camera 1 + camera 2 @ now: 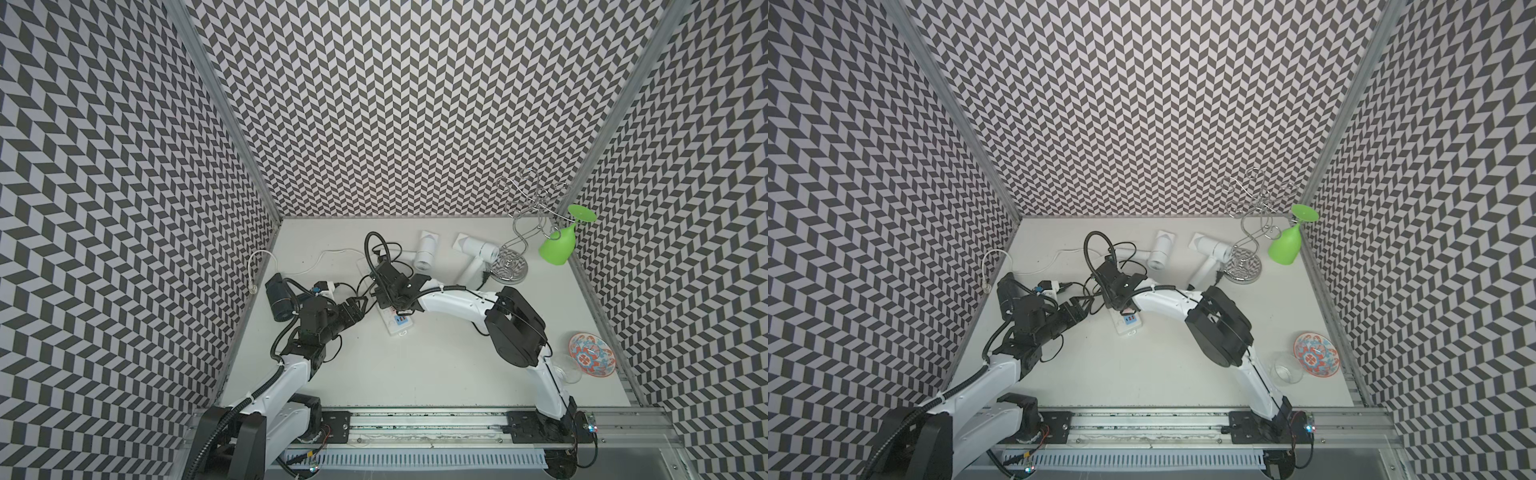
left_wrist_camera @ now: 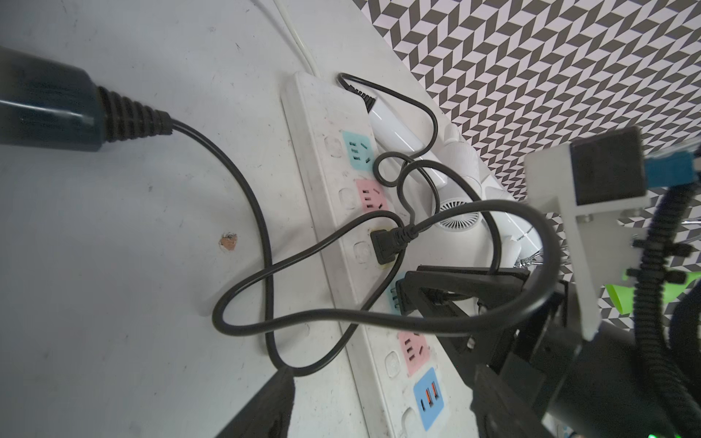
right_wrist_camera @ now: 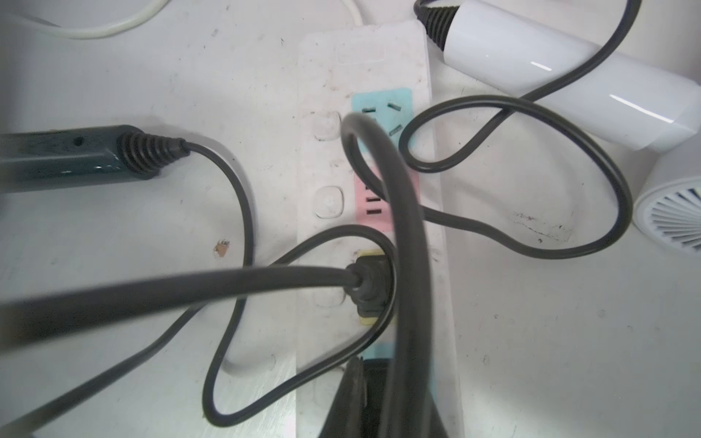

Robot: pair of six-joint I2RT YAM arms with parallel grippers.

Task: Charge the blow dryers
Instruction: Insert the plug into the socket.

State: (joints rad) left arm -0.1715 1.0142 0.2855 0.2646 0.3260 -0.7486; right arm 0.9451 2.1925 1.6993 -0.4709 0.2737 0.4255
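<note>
We count three blow dryers, glossy plastic, T-shaped, flat on table (image 1: pixel 436 365), far half. Far left: black dryer (image 1: pixel 277 300), barrel near-far, handle rightward. Centre: white dryer (image 1: pixel 424 251), barrel near-far, handle leftward. Right of it: second white dryer (image 1: pixel 478 248), handle nearward. Low beside power strip (image 1: pixel 397 326): left gripper (image 1: pixel 355 307), jaws wide, empty. Right arm arched, wrist down; right gripper (image 2: pixel 411 294) pinched, we judge, on held plug (image 3: pixel 375 386) over strip. Also seated plug (image 2: pixel 383 246) in strip.

White arm links (image 1: pixel 453 305), black joints (image 1: pixel 316 322) — bulky motor housings (image 1: pixel 515 332), ribbed black cable conduit (image 2: pixel 643 326)
</note>
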